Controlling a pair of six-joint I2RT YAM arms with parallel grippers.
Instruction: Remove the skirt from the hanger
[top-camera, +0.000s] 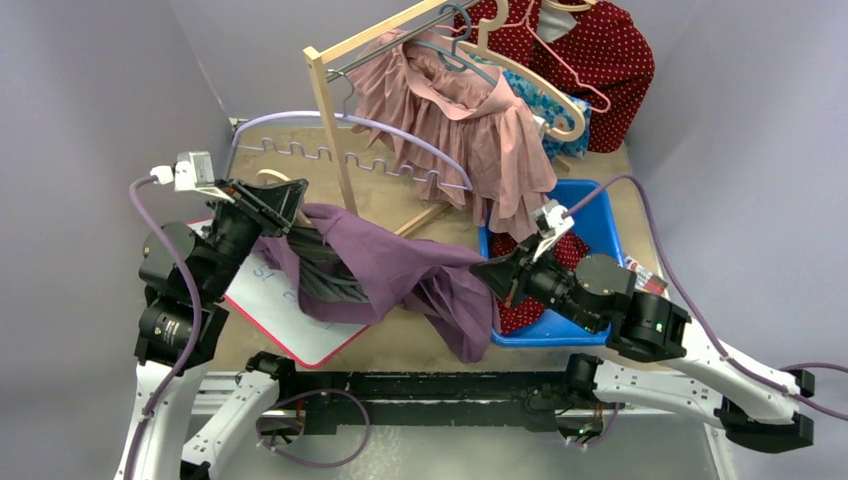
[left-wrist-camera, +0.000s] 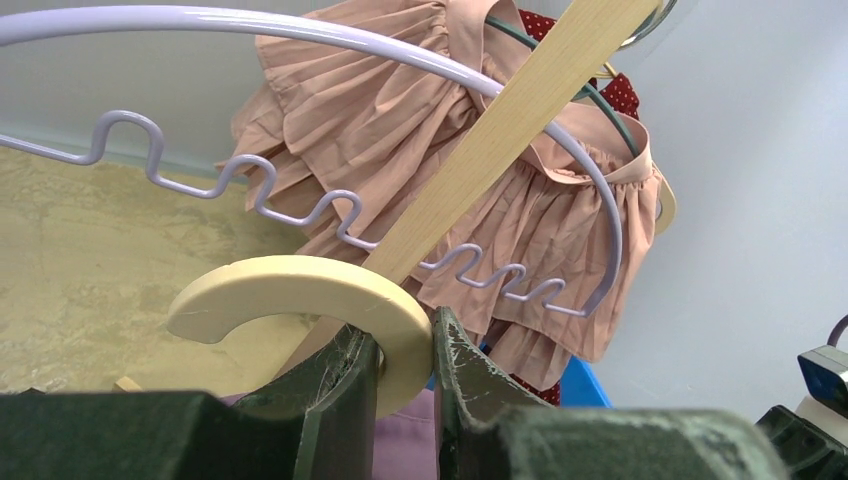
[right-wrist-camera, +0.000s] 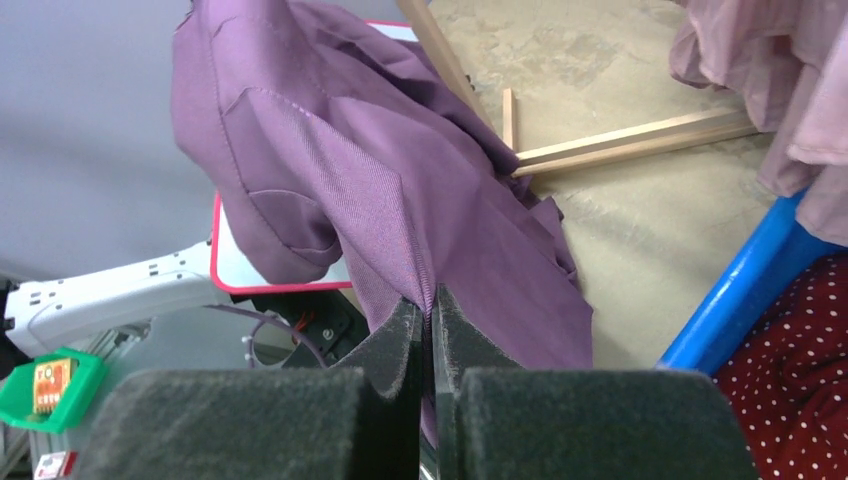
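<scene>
Between your arms the purple skirt sags over the table, left gripper clamped on the hanger hook, right gripper pinching a thin fold; pull hard and that fold may slip or the hook twist.

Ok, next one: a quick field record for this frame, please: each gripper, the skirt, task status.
left gripper: shut on the cream hanger hook
right gripper: shut on a fold of the purple skirt
skirt: stretched between the two grippers
status: hanger body hidden under the skirt; removal not yet done
</scene>
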